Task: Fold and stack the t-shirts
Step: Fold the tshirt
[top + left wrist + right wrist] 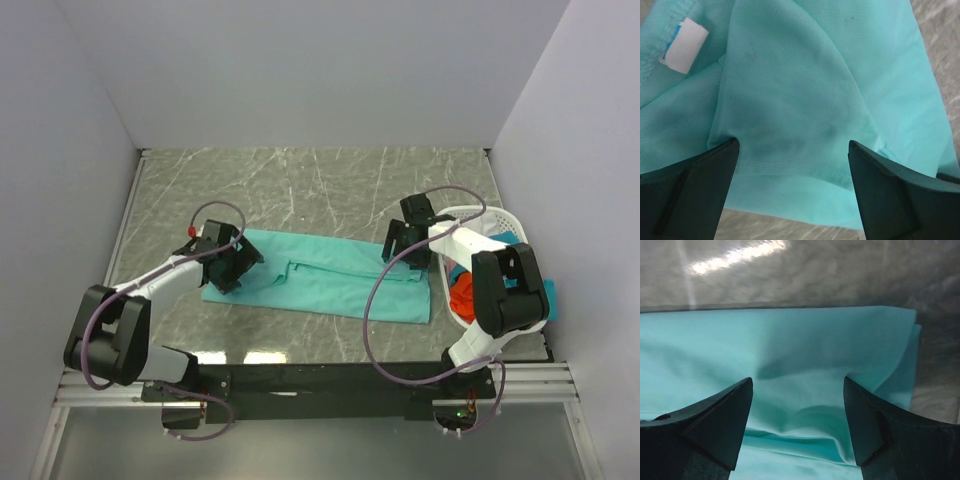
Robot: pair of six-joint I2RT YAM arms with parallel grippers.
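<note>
A teal-green t-shirt (330, 280) lies folded into a long strip across the middle of the table. My left gripper (232, 262) is open over its left end; in the left wrist view the fingers (690, 190) straddle a hemmed cloth edge (790, 165), and a white label (682, 45) shows at upper left. My right gripper (408, 245) is open over the strip's right end; its fingers (880, 430) stand either side of a raised fold of teal cloth (805, 405). Orange-red (464, 297) and blue-teal (505, 238) shirts lie in the basket. The pale pink shirt is out of view.
A white lattice laundry basket (478, 216) stands at the table's right edge, close to the right arm. The grey marble tabletop (300, 185) runs behind the shirt. White walls enclose the left, back and right sides.
</note>
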